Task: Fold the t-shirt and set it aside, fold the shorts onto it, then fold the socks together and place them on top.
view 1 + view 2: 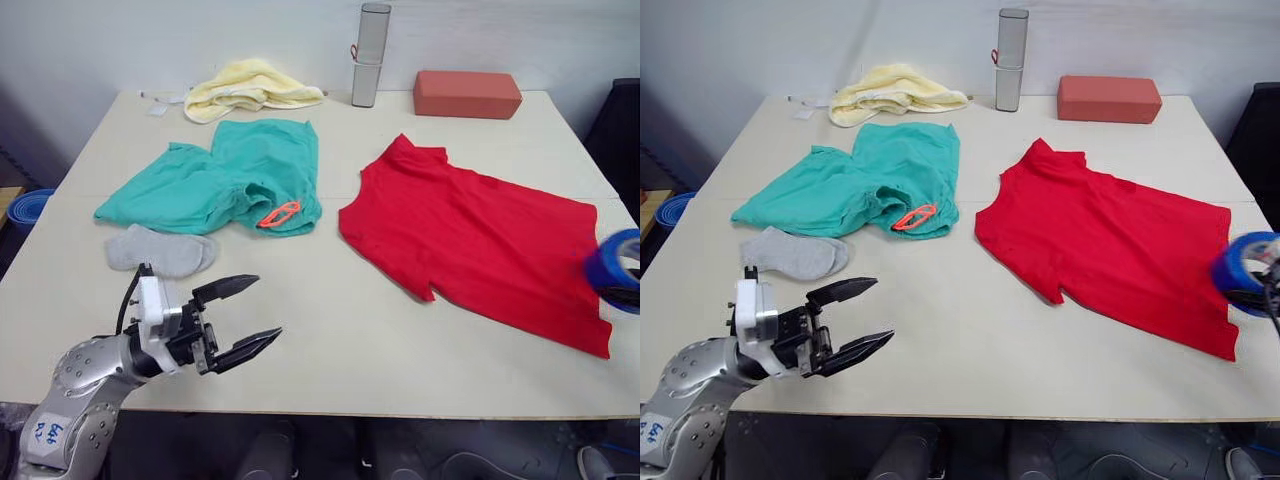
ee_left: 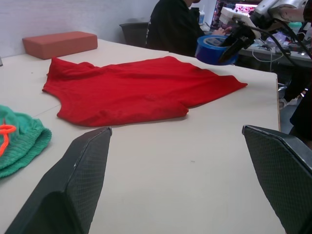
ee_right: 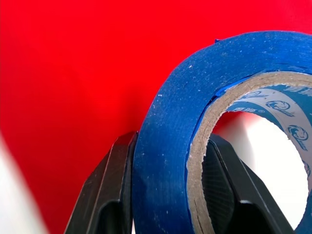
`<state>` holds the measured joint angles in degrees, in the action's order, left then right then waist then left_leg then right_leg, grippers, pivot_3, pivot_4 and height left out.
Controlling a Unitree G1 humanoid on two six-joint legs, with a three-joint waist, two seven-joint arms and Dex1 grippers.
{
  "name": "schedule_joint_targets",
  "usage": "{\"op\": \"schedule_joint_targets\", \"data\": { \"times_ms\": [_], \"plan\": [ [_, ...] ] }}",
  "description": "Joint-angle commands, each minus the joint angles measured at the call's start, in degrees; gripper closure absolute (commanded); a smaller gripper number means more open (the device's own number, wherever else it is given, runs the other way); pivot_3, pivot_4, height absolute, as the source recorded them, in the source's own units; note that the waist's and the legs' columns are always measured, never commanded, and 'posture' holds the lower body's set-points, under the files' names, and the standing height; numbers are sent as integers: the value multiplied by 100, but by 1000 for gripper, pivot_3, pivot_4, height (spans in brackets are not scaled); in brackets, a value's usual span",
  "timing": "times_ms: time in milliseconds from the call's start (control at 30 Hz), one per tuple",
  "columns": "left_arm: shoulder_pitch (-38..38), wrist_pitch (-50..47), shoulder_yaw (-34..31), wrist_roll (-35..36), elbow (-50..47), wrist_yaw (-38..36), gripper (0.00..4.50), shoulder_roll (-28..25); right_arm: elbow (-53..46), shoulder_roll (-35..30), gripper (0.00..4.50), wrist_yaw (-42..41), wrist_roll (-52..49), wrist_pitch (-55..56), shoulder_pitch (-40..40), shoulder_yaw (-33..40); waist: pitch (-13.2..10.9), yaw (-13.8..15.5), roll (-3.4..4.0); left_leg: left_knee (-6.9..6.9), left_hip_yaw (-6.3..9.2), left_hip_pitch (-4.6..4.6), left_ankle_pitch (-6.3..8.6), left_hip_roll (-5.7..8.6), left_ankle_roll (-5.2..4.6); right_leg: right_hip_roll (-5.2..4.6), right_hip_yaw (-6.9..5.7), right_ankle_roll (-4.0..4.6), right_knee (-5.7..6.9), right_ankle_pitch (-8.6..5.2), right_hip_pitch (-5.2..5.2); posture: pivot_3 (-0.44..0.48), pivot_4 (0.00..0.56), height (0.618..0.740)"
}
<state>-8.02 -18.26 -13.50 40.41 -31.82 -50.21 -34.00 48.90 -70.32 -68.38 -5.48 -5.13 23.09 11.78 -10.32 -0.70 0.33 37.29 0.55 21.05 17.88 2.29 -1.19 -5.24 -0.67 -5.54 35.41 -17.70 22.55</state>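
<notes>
My left pincer (image 1: 254, 315) hangs over the near edge of the pale table (image 1: 330, 350), its two black fingers spread wide with nothing between them. Just beyond it and a little to its left lie the small light grey knit socks (image 1: 160, 251). Past those spreads the teal-green soft shorts (image 1: 225, 178) with the orange drawstring loop (image 1: 279, 213) at the waistband. The crumpled pale yellow towel (image 1: 250, 86) sits far off at the back. Ahead and to this pincer's right, the bright red short-sleeved cotton t-shirt (image 1: 480, 238) lies flat and unfolded.

That shirt comes first, I judge. To fold it well I should reach to the nearer sleeve and hem, pinch only the upper layer of cloth, and carry it across low so the fabric does not drag into a bunch.

My right pincer (image 3: 168, 187) hovers over the shirt's far hem, clamped on the wall of a roll of blue masking tape (image 3: 195, 122). It seems wise to put that down clear of the cloth before both pincers work the fold.
</notes>
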Motion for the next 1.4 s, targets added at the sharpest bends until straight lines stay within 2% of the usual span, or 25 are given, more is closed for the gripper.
{"op": "schedule_joint_targets", "data": {
  "times_ms": [33, 133, 267, 600, 633, 700, 867, 900, 1167, 1400],
  "plan": [
    [-17, 11, -4, 43, -215, 46, 0, -40, 662, -160, 3119, 341, 487, 230, 555, -331, -8, -42, 16, -2, -2, 1, -1, 0, 1, 1, 2, 0, 2, 0, 3, 0, 150, 740],
    [-7, -29, -92, 78, -210, 67, 0, -115, 1256, -98, 3119, 427, 688, 105, 997, -568, -14, -78, 51, 1, -11, 2, -2, 1, 1, 3, 9, 0, 6, 0, 6, 0, 150, 740],
    [-60, -52, -146, 98, -248, 85, 0, -179, 1695, -102, 3119, 402, 776, -23, 1238, -682, -14, -75, 56, 3, -16, 2, -2, 0, 2, 8, 14, -1, 8, 0, 8, 0, 150, 740],
    [22, -100, -202, 131, -158, 56, 0, -316, 1864, 92, 3119, 494, 403, 16, 1162, -298, -15, -76, 54, 11, -16, 2, 0, 0, 1, 8, 17, -3, 8, 1, 4, 0, 150, 740],
    [41, -103, -209, 132, -132, 42, 0, -331, 1850, 99, 2397, 505, 361, 89, 1117, -236, -15, -77, 55, 10, -17, 1, 0, 0, 1, 8, 17, -3, 8, 1, 4, 0, 150, 740],
    [82, -103, -219, 128, -75, 12, 0, -360, 1816, 80, 1849, 477, 240, 130, 1019, -110, -15, -78, 55, 9, -17, 1, 1, -1, 2, 9, 17, -3, 9, 1, 5, 0, 150, 740],
    [140, -98, -242, 94, 22, -46, 0, -379, 1684, -125, 143, 430, 90, 514, 689, 130, -15, -77, 54, 11, -18, 1, 1, -2, 1, 10, 18, -3, 8, 1, 4, 0, 150, 740],
    [142, -91, -251, 91, 42, -60, 0, -382, 1650, -153, 31, 381, 49, 548, 639, 175, -15, -76, 54, 11, -18, 1, 2, -2, 1, 10, 18, -3, 9, 1, 4, 0, 150, 740],
    [121, -66, -267, 50, 164, -133, 0, -374, 1125, -318, 31, -348, -371, 566, 328, 532, -15, -76, 54, 11, -19, 0, 2, -3, 0, 10, 20, -4, 9, 2, 4, 0, 150, 740],
    [144, -54, -235, 15, 201, -134, 0, -357, 1105, -324, 31, -121, -149, 416, 520, 338, -15, -77, 54, 12, -19, 0, 3, -4, 1, 10, 21, -4, 10, 2, 4, 0, 150, 740]
  ]
}}
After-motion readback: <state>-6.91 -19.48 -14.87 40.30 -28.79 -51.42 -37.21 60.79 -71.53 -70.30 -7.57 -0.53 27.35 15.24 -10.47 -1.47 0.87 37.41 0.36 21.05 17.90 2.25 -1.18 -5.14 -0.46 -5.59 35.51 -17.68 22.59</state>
